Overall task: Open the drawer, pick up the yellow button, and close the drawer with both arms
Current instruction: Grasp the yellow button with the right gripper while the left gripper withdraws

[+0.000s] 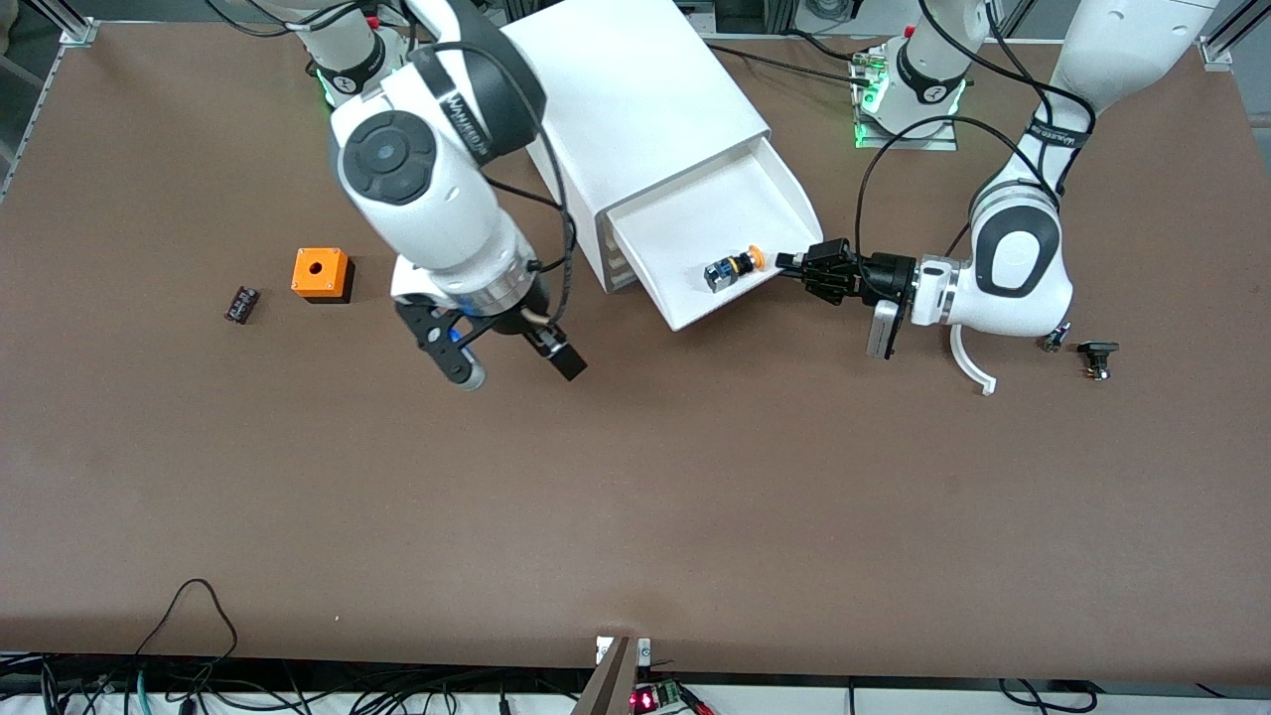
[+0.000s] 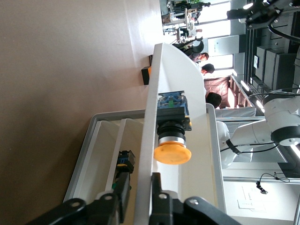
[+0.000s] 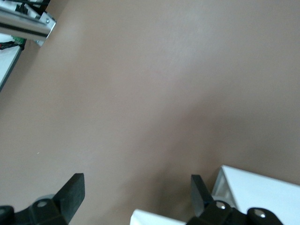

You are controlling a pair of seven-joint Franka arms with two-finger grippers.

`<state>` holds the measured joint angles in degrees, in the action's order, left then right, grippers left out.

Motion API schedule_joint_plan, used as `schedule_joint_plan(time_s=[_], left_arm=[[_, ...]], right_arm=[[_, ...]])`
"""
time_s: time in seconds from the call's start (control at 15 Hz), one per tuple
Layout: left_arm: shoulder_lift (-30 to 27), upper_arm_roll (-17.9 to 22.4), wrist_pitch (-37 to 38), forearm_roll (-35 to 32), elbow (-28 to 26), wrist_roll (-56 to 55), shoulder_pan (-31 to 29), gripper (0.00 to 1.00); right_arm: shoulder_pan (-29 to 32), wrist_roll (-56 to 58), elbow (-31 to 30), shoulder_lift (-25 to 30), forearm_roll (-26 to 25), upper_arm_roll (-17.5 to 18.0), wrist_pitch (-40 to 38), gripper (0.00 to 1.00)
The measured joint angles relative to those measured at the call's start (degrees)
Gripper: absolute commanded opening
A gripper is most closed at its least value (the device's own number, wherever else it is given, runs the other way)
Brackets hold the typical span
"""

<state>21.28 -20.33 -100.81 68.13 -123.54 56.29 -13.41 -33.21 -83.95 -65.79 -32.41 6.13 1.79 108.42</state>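
Note:
The drawer (image 1: 695,223), the topmost one of the white cabinet (image 1: 635,89), is pulled out. The button (image 1: 733,269) lies on its side in the drawer, near the corner toward the left arm's end, its orange cap close to the front edge. My left gripper (image 1: 786,261) is level with that front edge. In the left wrist view its fingers (image 2: 123,190) straddle the edge (image 2: 150,117) slightly apart, and the button (image 2: 172,136) lies just ahead of them. My right gripper (image 1: 518,372) is open and empty over the bare table beside the cabinet's front.
An orange cube with a hole (image 1: 320,273) and a small black ribbed block (image 1: 241,303) lie toward the right arm's end. A white curved piece (image 1: 971,365) and a small black part (image 1: 1096,356) lie under the left arm. The right wrist view shows white drawer corners (image 3: 253,187).

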Motion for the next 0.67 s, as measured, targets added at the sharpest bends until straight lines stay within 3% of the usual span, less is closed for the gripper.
schedule_joint_plan(time_s=[0.33, 0.67], left_arm=[[-0.56, 0.01, 0.96, -3.28, 1.59, -8.55, -0.21, 1.0], [-5.34, 0.0, 5.0, -19.2, 9.1, -25.77, -0.53, 1.0]], right_arm=[[-5.58, -12.1, 0.27, -0.21, 0.0, 0.04, 3.94, 1.0], [-11.24, -22.62, 0.3, -2.91, 0.0, 0.03, 7.65, 1.0]])
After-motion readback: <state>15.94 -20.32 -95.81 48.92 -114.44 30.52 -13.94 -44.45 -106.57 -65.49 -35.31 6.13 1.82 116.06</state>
